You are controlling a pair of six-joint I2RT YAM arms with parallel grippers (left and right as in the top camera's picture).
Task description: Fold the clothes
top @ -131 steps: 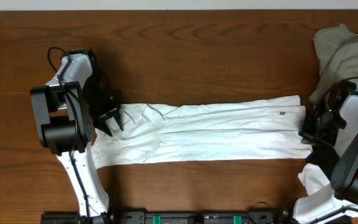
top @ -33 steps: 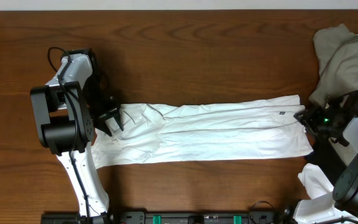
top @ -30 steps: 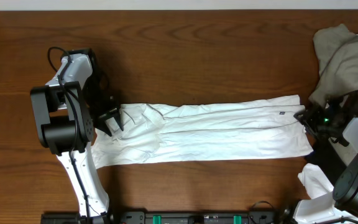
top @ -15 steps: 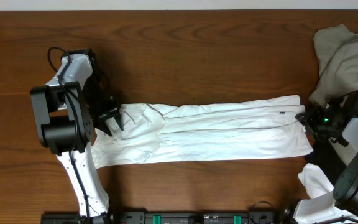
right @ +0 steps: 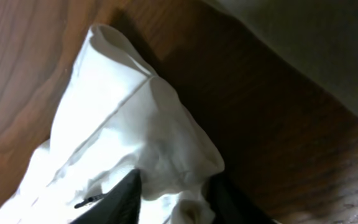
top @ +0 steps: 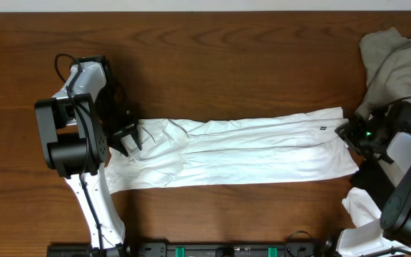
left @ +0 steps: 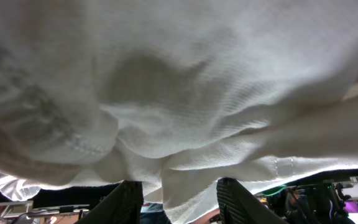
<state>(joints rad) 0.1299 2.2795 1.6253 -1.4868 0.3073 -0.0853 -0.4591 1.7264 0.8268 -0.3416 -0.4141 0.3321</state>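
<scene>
Looking down over the table [top: 227, 57], I am counting one white T-shirt [top: 241, 153], folded into a long narrow band and lying across the middle, running from the left side almost to the right edge. One small dark hem tag [top: 324, 129] is showing near its right end. Two arms are working, one at each end of the band. The left gripper [top: 128, 137] is sitting on the left end, and from its wrist camera I am seeing the fabric bunching down between its two dark fingers [left: 124, 202] and filling nearly the whole view, but I am reading that pincer as part open, not clamped on the cloth. The right gripper [top: 349, 134] is meeting the far right corner of the band; its wrist camera is showing the hem corner rising in a peak off the wood, with both fingers [right: 126, 196] closing around the white cloth from either side, not yet pinching it. One beige-grey garment [top: 394, 61] is lying crumpled in the far right corner of the table, just beyond the right arm and apart from the T-shirt.
</scene>
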